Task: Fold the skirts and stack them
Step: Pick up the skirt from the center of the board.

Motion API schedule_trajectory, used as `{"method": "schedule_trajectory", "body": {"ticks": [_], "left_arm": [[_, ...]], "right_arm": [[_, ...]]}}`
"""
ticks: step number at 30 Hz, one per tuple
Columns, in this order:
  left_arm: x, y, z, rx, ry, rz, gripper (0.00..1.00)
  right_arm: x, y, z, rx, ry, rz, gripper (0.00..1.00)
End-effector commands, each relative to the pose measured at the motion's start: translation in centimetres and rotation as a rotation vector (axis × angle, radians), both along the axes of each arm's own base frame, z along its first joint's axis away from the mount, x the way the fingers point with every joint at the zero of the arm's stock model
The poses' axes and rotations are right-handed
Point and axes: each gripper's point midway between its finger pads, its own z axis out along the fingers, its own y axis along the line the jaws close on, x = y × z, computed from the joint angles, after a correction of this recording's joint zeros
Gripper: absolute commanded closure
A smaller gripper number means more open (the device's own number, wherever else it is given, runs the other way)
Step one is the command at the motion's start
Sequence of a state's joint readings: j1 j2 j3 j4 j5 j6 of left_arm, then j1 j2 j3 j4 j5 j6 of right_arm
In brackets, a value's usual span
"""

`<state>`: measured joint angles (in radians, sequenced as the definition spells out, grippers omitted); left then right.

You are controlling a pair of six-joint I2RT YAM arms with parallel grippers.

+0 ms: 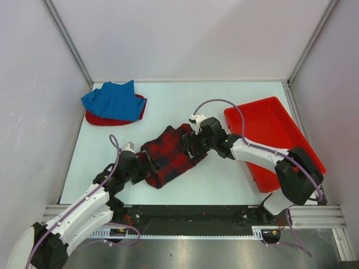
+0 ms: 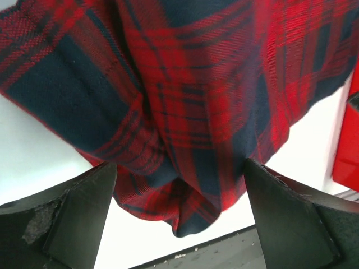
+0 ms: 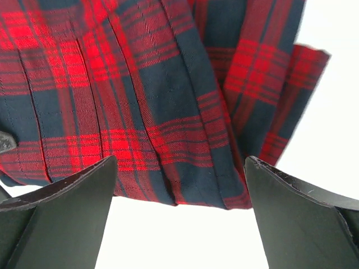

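Observation:
A red-and-navy plaid skirt (image 1: 170,154) lies spread on the white table between my two arms. My left gripper (image 1: 147,166) hovers at its near-left edge, jaws open, with a drooping corner of the plaid skirt (image 2: 185,112) between the fingers but not pinched. At the far-right edge my right gripper (image 1: 189,144) is open too, and the hem of the plaid skirt (image 3: 140,112) lies just ahead of its fingertips. At the back left the bright blue skirt (image 1: 112,101) lies folded on top of the red skirt (image 1: 106,119).
A rigid red plastic tray (image 1: 275,140) sits at the right side of the table, under my right arm. Its edge (image 2: 345,151) shows at the right of the left wrist view. The table's black front rail (image 1: 190,216) runs below the skirt.

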<state>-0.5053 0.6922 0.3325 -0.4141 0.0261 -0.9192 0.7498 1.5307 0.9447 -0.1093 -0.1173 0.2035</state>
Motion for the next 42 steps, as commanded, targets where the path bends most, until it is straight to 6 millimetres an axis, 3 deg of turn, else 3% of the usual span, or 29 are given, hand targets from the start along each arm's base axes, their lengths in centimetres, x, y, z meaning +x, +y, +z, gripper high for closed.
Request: {"method": "schedule_trajectory", "body": {"ticks": [1, 5, 7, 11, 14, 16, 19, 23, 25, 30, 37, 40, 41, 42], "left_arm": [[1.6, -0.6, 0.5, -0.077, -0.022, 0.077, 0.0], [1.3, 0.3, -0.6, -0.025, 0.033, 0.097, 0.0], [1.4, 0.2, -0.4, -0.025, 0.026, 0.087, 0.0], [1.7, 0.1, 0.5, -0.024, -0.004, 0.077, 0.0], [1.9, 1.0, 1.2, 0.02, -0.015, 0.098, 0.0], [1.1, 2.3, 1.0, 0.08, 0.034, 0.138, 0.0], [0.0, 3.7, 0.2, 0.155, 0.114, 0.172, 0.0], [-0.8, 3.4, -1.7, 0.145, 0.174, 0.168, 0.0], [-1.2, 2.9, -2.9, 0.117, 0.197, 0.157, 0.0], [0.9, 1.0, -3.3, 0.019, 0.133, 0.14, 0.0], [2.5, 1.4, -4.8, 0.068, 0.156, 0.156, 0.0], [3.2, 1.2, -5.4, 0.1, 0.174, 0.13, 0.19], [3.5, 1.0, -5.4, 0.107, 0.178, 0.121, 0.31], [3.4, 1.0, -6.1, 0.122, 0.204, 0.11, 0.36]], "right_arm": [[1.1, 1.8, 0.7, 0.04, -0.034, 0.044, 0.0], [3.6, 0.5, -1.7, -0.014, -0.045, -0.054, 0.0], [5.6, 0.3, -1.5, -0.012, -0.099, -0.106, 0.0], [7.8, -1.2, -4.0, -0.099, -0.107, -0.207, 0.0], [7.4, -1.4, -5.7, -0.131, -0.055, -0.223, 0.0], [6.1, -0.5, -6.8, -0.142, -0.02, -0.201, 0.0], [4.7, 0.9, -6.9, -0.178, -0.056, -0.154, 0.0], [2.7, 2.8, -7.1, -0.195, -0.077, -0.099, 0.0], [2.8, 2.6, -7.0, -0.18, -0.059, -0.124, 0.0], [2.5, 1.2, -7.4, -0.227, -0.035, -0.14, 0.01], [2.8, -0.6, -8.3, -0.243, 0.008, -0.199, 0.0], [2.6, -0.6, -8.3, -0.236, 0.016, -0.196, 0.0], [2.5, -0.6, -8.4, -0.234, 0.022, -0.19, 0.0], [2.6, -0.5, -8.3, -0.226, 0.02, -0.19, 0.0]]}}
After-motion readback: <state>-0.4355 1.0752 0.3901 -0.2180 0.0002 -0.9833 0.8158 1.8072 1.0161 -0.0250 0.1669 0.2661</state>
